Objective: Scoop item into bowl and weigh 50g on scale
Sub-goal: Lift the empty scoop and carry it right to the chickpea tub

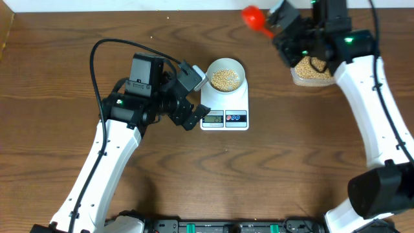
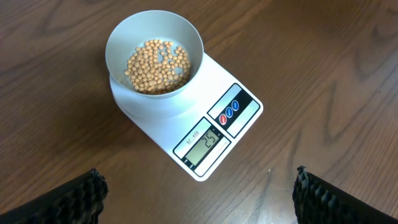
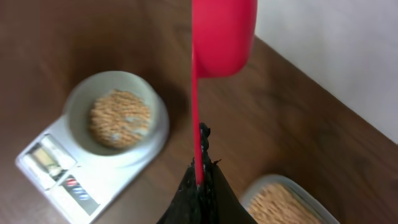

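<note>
Risks first. The right tool (image 3: 199,182) was shut tight on the thin handle of the red scoop (image 3: 224,28), gripping near the handle's end. That gave the scoop leverage to twist in the grip and shed beans onto the worktop (image 1: 58,58). The scoop hung beside the bowl (image 2: 155,28), not over it, so any tilt there would have spilled outside. Whether it carried a load could not be told; the right wrist view was blurred.

Beans (image 2: 158,65) already covered the bowl's bottom, and the bowl sat on the scale (image 2: 211,81). Tipping in a full scoop at once could overshoot the target. The display (image 2: 205,142) digits were clear enough to read.

The left tool (image 1: 194,97) stood wide open, empty, high above the worktop. A nudge from it would falsify the reading.

Pose: the left arm reached in from the near left, wrist turned toward the scale. The right arm stretched to the far right, above the tub (image 1: 312,72) of remaining beans.
</note>
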`<state>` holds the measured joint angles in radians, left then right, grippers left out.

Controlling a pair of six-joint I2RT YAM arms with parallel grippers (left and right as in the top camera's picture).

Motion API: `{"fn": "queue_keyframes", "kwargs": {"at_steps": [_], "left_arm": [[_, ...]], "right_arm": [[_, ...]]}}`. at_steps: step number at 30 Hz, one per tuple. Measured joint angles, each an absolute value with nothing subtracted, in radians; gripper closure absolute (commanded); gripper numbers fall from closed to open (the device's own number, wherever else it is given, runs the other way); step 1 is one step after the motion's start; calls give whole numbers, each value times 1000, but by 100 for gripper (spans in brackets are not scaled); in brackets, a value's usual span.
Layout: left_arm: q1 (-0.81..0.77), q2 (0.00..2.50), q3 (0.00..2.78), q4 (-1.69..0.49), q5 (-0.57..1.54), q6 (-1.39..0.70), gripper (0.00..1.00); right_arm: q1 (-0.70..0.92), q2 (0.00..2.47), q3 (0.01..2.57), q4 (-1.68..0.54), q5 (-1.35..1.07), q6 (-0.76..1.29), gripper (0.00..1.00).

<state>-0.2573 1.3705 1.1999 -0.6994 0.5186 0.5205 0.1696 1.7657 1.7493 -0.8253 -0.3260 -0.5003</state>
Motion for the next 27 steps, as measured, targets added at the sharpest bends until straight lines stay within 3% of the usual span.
{"fn": "queue_keyframes", "kwargs": {"at_steps": [12, 27], "left_arm": [[-257, 1370, 1200, -699, 519, 521, 2], [-257, 1370, 1200, -699, 519, 521, 2]], "right_arm": [[-37, 1766, 1749, -857, -326, -477, 99], [-122, 1766, 1749, -1034, -174, -270, 99]]}}
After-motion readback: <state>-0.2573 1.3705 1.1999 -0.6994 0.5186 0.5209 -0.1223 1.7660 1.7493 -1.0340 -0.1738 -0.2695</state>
